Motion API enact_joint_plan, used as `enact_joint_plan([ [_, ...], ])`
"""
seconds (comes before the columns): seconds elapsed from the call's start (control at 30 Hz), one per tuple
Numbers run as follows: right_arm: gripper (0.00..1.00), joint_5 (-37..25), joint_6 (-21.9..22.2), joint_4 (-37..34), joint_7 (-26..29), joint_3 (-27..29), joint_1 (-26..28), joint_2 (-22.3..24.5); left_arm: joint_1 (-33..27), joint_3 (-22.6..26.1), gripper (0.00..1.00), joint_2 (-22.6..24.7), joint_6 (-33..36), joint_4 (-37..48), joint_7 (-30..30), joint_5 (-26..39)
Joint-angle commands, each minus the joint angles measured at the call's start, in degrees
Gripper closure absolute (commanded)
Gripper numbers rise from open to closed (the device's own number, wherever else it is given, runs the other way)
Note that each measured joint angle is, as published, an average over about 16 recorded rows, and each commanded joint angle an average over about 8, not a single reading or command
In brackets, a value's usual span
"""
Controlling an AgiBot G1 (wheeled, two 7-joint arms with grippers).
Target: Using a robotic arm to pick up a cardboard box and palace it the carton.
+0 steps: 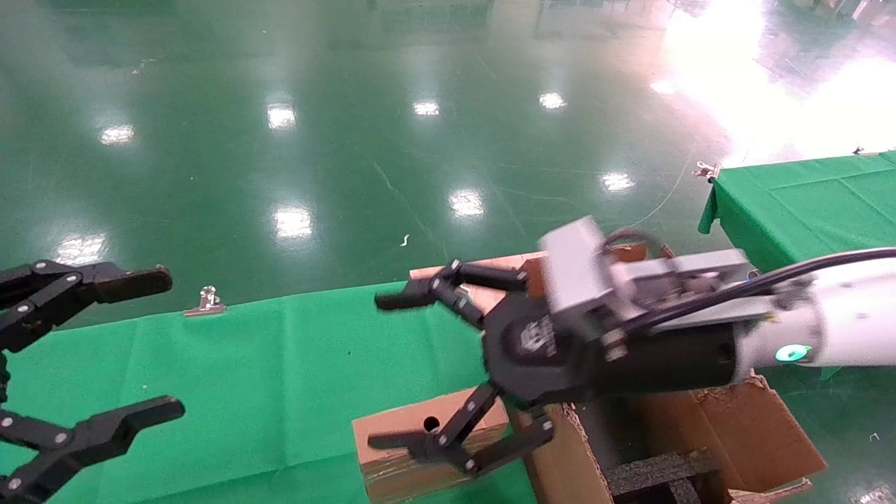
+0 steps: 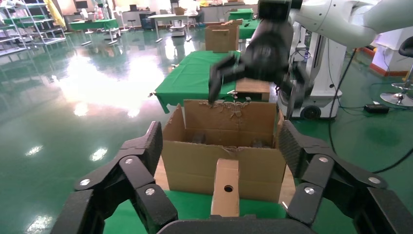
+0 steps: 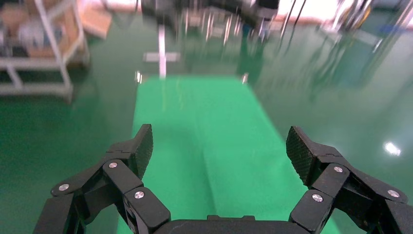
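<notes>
The cardboard box (image 1: 413, 423) is small, flat and brown, with a round hole in its narrow side. It stands on edge on the green table (image 1: 266, 378), against the large carton (image 1: 742, 427). The left wrist view shows the cardboard box (image 2: 226, 183) in front of the carton (image 2: 195, 158). My right gripper (image 1: 385, 371), on the white robotic arm (image 1: 840, 315), hangs open in the air above the box and the carton's left wall, holding nothing. One of its fingers crosses the box's front. My left gripper (image 1: 164, 346) is open and empty at the table's left.
Black foam inserts (image 1: 651, 472) sit inside the carton, whose flaps are torn. A metal clip (image 1: 205, 302) holds the cloth at the table's far edge. A second green table (image 1: 791, 203) stands at the right. Shiny green floor lies beyond.
</notes>
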Motion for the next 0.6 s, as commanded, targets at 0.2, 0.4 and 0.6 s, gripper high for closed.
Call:
enact_joint_plan([
  [0.2, 0.0, -14.1, -1.3, 1.0, 1.1, -6.6, 6.5, -2.9, 0.0, 0.0, 1.0, 0.0, 0.0, 0.0, 0.0, 0.0],
  [0.4, 0.0, -23.1, -1.6, 0.5, 1.6, -11.4, 9.5, -5.7, 0.0, 0.0, 1.0, 0.0, 0.0, 0.0, 0.0, 0.0],
  [0.6, 0.0, -30.2, -2.4, 0.5, 2.3, -15.6, 12.4, -8.1, 0.0, 0.0, 1.0, 0.0, 0.0, 0.0, 0.0, 0.0],
])
